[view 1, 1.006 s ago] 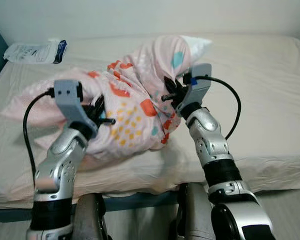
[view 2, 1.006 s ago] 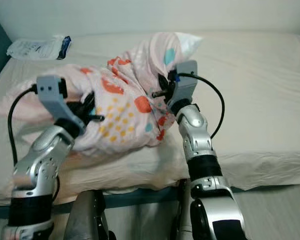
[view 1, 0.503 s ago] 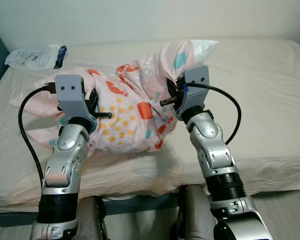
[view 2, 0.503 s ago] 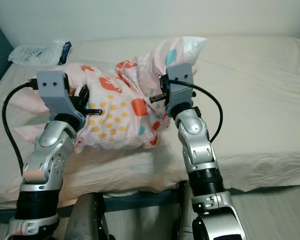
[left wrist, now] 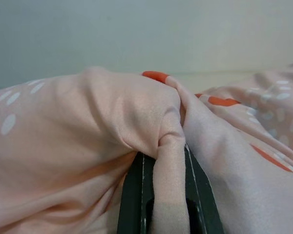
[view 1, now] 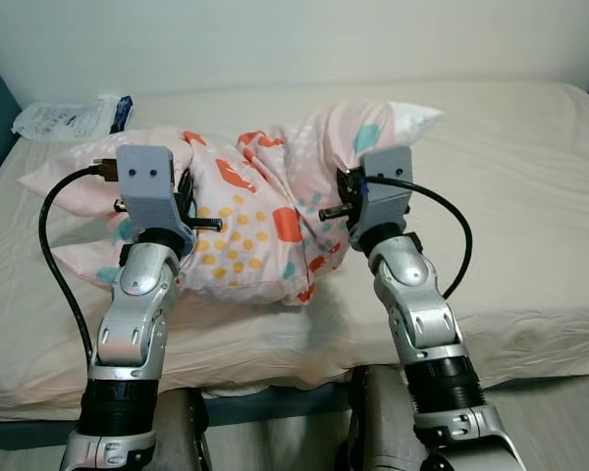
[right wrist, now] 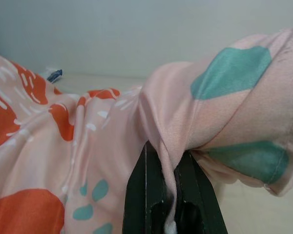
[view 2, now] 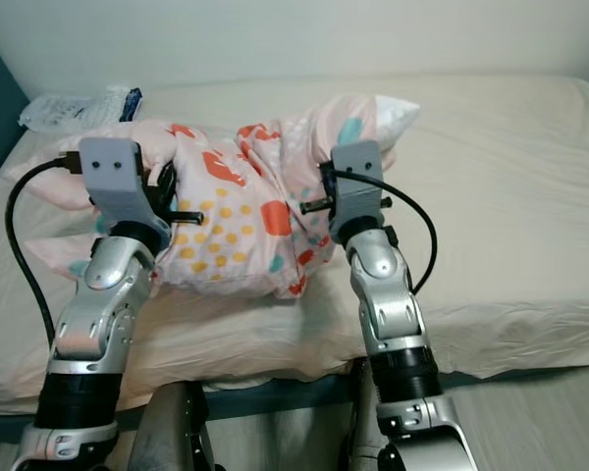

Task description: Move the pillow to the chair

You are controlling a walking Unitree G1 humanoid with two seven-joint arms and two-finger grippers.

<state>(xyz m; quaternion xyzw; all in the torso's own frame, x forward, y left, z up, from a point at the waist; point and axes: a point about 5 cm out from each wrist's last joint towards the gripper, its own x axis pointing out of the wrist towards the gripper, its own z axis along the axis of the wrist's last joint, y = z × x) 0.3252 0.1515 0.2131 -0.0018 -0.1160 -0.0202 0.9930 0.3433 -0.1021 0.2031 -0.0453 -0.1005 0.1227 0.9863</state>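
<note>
The left pincer (left wrist: 168,195) is pinching a fold of the pillow (view 1: 255,231) at its left side, and the right pincer (right wrist: 168,195) is pinching another fold at its right — both grips look made. The pillow is held up off the bed (view 1: 510,177), and the carry to the chair is still left. A white packet (view 1: 64,118) lies at the bed's far left corner, under a pale wall (view 1: 294,39).
</note>
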